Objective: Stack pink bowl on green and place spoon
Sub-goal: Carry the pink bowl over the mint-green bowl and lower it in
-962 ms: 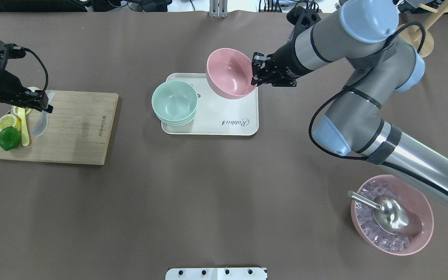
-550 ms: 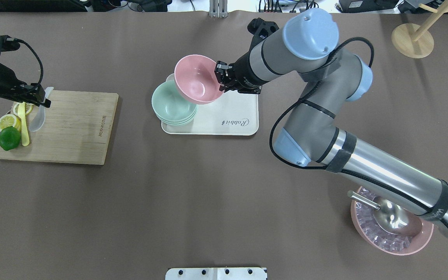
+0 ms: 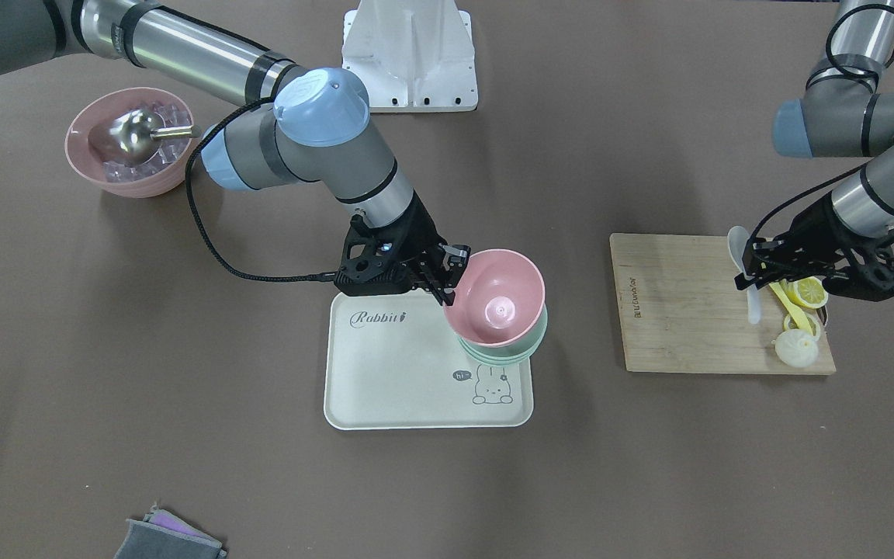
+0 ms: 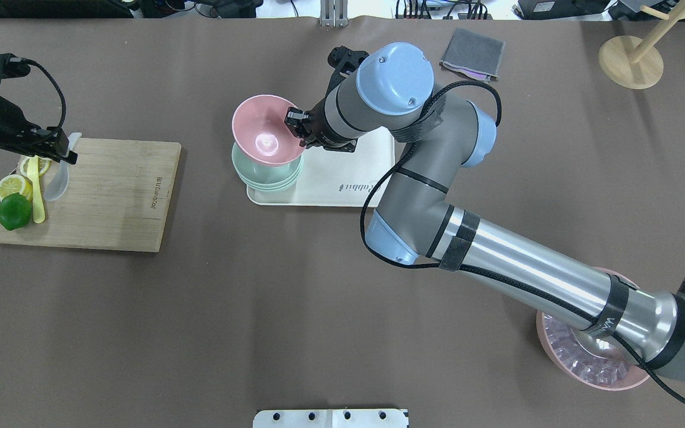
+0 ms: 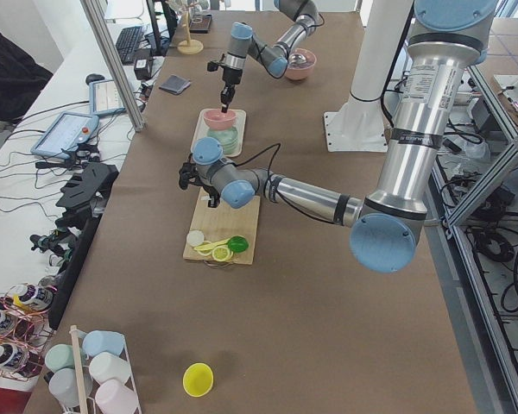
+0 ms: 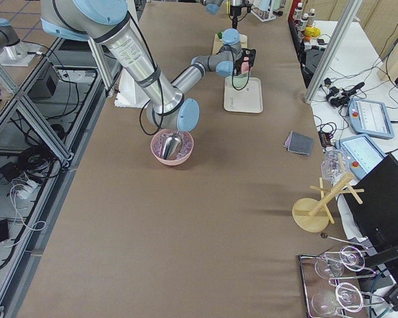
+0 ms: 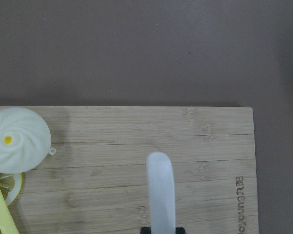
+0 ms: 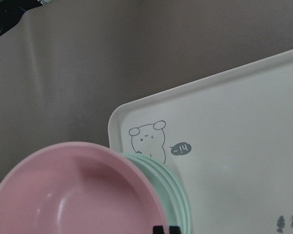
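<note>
The small pink bowl (image 4: 264, 137) hangs tilted right over the nested green bowls (image 4: 266, 176), which stand at the left end of the white tray (image 4: 348, 172). Whether the two touch I cannot tell. My right gripper (image 4: 296, 122) is shut on the pink bowl's rim; it also shows in the front view (image 3: 453, 281) with the pink bowl (image 3: 497, 299) and the green stack (image 3: 534, 341). My left gripper (image 4: 64, 156) is shut on the milky-white spoon (image 4: 58, 181) over the cutting board's left end. The left wrist view shows the spoon's (image 7: 160, 190) rounded end over the board.
The wooden cutting board (image 4: 116, 190) carries lemon slices (image 4: 12, 186), a lime (image 4: 14, 211), a long yellow utensil (image 4: 37, 193) and a white bun-like object (image 7: 17, 140). A larger pink bowl with ice (image 3: 125, 147) stands by my right arm. A grey cloth (image 4: 472, 53) lies nearer the table's front than the tray.
My right gripper has carried the pink bowl left from above the tray to over the green stack. My left gripper has kept the spoon over the cutting board and now holds still.
</note>
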`<action>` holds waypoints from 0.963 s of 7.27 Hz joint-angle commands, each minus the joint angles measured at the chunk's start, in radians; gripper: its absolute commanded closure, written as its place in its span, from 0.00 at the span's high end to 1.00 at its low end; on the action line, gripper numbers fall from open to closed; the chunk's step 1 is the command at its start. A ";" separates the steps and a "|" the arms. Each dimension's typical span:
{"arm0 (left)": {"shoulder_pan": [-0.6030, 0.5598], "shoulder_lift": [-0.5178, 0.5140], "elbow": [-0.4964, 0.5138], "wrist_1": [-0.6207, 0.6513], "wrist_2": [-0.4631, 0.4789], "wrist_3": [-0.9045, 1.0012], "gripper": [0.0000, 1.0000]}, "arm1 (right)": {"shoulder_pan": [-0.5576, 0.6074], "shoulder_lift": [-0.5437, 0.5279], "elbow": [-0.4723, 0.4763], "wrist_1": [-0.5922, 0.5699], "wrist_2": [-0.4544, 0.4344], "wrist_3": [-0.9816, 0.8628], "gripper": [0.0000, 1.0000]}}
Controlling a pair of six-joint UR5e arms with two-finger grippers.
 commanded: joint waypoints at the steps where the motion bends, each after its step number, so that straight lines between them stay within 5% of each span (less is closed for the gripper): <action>1: 0.000 0.000 0.002 0.000 0.001 0.002 0.00 | -0.013 0.001 -0.007 0.002 -0.026 -0.004 0.00; 7: 0.001 0.000 0.010 0.000 0.002 0.002 0.00 | -0.033 0.009 -0.016 0.002 -0.059 -0.007 0.00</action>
